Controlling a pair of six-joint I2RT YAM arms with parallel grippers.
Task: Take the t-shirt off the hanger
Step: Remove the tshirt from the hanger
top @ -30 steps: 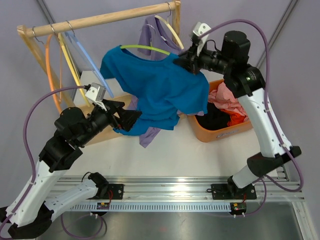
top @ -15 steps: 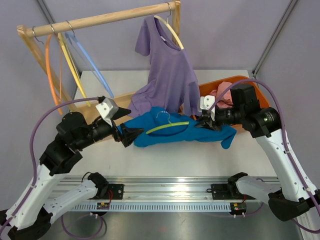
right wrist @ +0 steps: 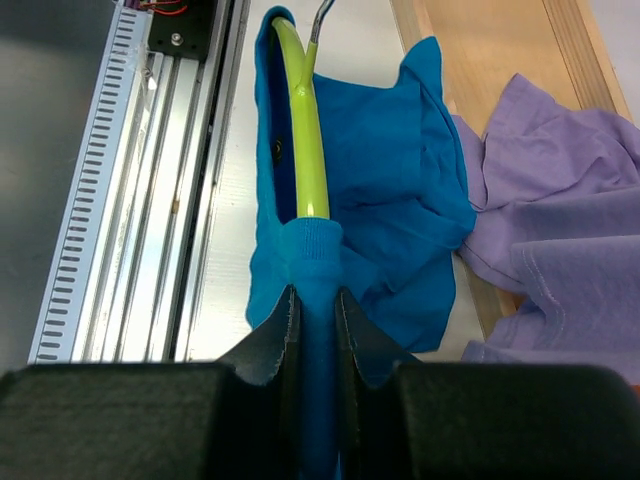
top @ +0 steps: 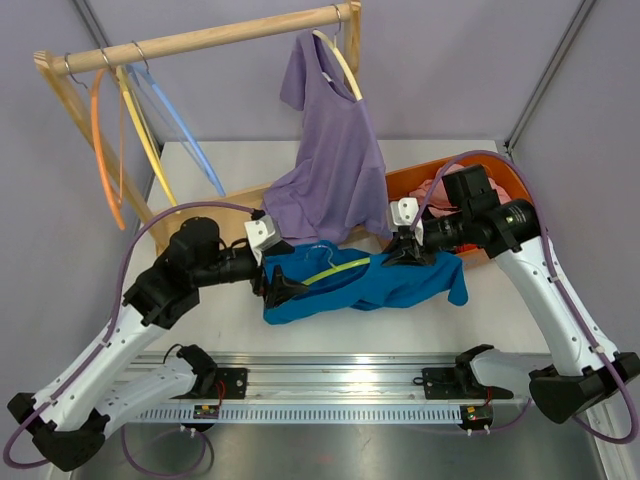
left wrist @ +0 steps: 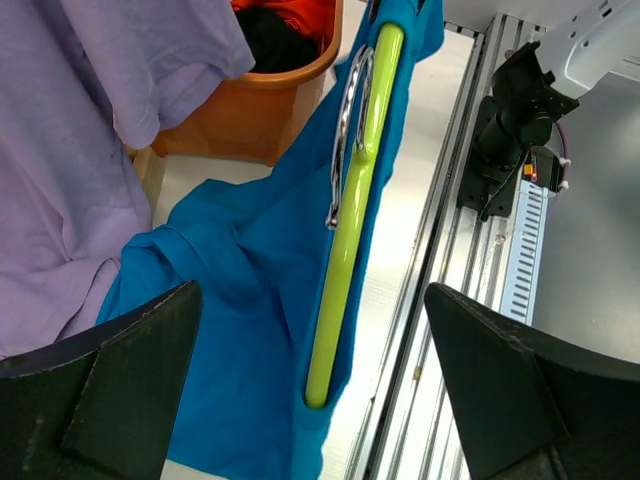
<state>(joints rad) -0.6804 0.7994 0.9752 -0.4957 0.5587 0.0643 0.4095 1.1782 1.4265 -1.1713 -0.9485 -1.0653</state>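
T-shirt [top: 385, 285] was held above the table [top: 330, 325], on its hanger [top: 340, 270], between the left gripper [top: 285, 290] and the right gripper [top: 403, 250]. Behind it hung another shirt [top: 330, 160] from the rail [top: 200, 40], with bare hangers [top: 140, 130] to the left. Basket [top: 405, 185] of clothes stood behind the right gripper, at the table's right side.

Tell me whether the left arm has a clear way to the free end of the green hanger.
Probably yes. The left gripper is wide open beside the blue t-shirt, and the green hanger lies bare between its fingers in the wrist view. The right gripper pinches the opposite end, out of the way.
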